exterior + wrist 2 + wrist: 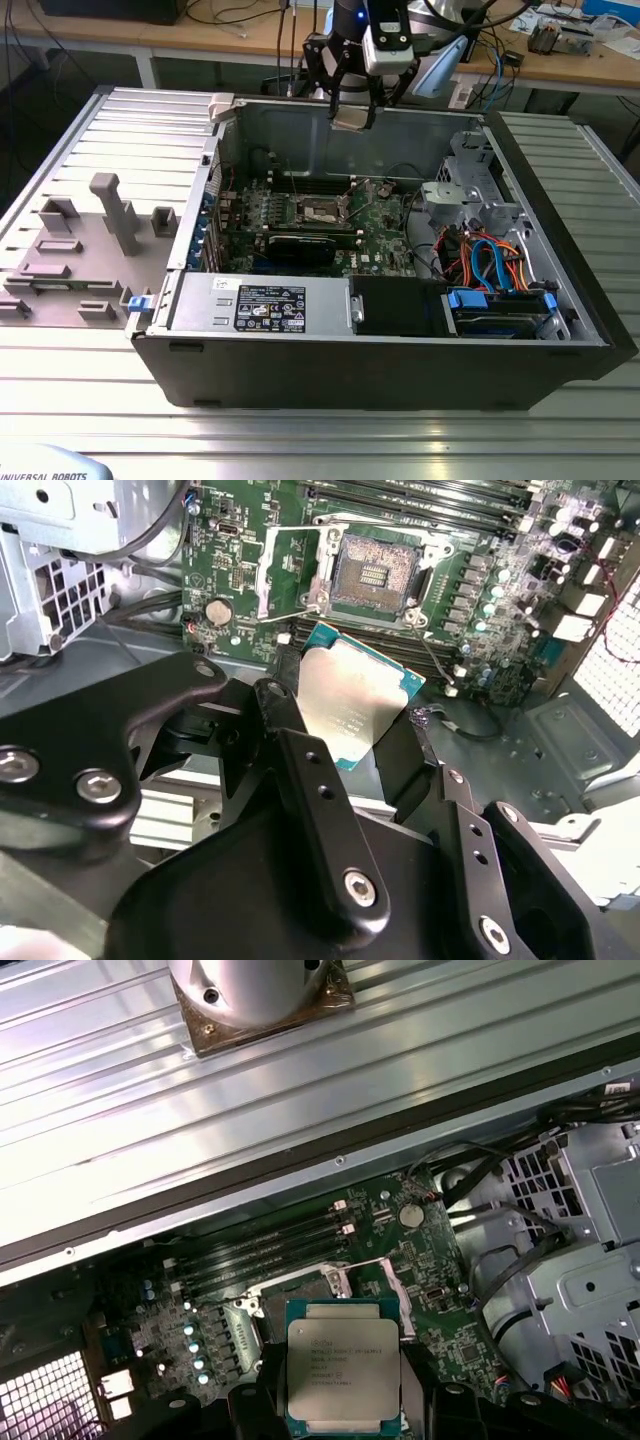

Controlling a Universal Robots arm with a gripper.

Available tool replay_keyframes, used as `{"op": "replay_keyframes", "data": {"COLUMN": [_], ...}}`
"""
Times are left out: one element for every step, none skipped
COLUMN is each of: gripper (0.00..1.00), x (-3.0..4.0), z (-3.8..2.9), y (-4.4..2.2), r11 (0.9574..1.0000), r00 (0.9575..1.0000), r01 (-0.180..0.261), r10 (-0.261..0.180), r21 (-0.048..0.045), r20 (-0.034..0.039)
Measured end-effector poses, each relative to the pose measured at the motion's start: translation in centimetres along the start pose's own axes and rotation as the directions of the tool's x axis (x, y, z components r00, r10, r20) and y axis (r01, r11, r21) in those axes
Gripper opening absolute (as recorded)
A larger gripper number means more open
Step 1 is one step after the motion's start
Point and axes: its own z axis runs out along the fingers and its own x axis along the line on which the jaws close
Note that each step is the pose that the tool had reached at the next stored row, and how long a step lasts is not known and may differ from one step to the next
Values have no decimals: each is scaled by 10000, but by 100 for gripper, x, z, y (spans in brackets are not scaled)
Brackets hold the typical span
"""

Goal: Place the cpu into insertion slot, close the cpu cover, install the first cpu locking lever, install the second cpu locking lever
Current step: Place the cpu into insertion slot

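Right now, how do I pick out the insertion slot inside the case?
Inside the open computer case, find the green motherboard. Near its middle sits the insertion slot: a square silver-rimmed socket with a dark centre, unlike the long black memory slots beside it.

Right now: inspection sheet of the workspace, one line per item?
Surface: ribbed metal table, open computer case on it.
Job's things: cpu held above the board; insertion slot empty; cpu cover open.
Clutter: grey fixture on the table at the exterior view's left.
Grippers: gripper over the case, jaws shut on the cpu.
Cables: orange and blue cables inside the case.
Surroundings: desk behind, wires on it.
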Motion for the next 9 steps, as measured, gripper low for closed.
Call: {"op": "replay_keyframes", "data": {"gripper": [54, 54, 54, 54, 54, 54, 54, 54, 54], "x": [0, 0, 0, 0, 0, 0, 0, 0, 0], "z": [0, 0, 0, 0, 0, 1, 1, 1, 1], "y": [0, 0, 0, 0, 0, 0, 0, 0, 0], "r11": [9999, 9997, 9995, 9989, 9982, 9972, 9963, 9947, 9927], "r00": [9999, 9997, 9995, 9988, 9982, 9972, 9962, 9946, 9926], "r01": [-100, -234, -320, -478, -595, -745, -864, -1031, -1209], "r10": [100, 234, 320, 478, 595, 745, 864, 1031, 1209], "r21": [-2, -4, -6, -10, -12, -16, -19, -24, -28], "r20": [9, 20, 28, 42, 52, 65, 76, 90, 105]}}
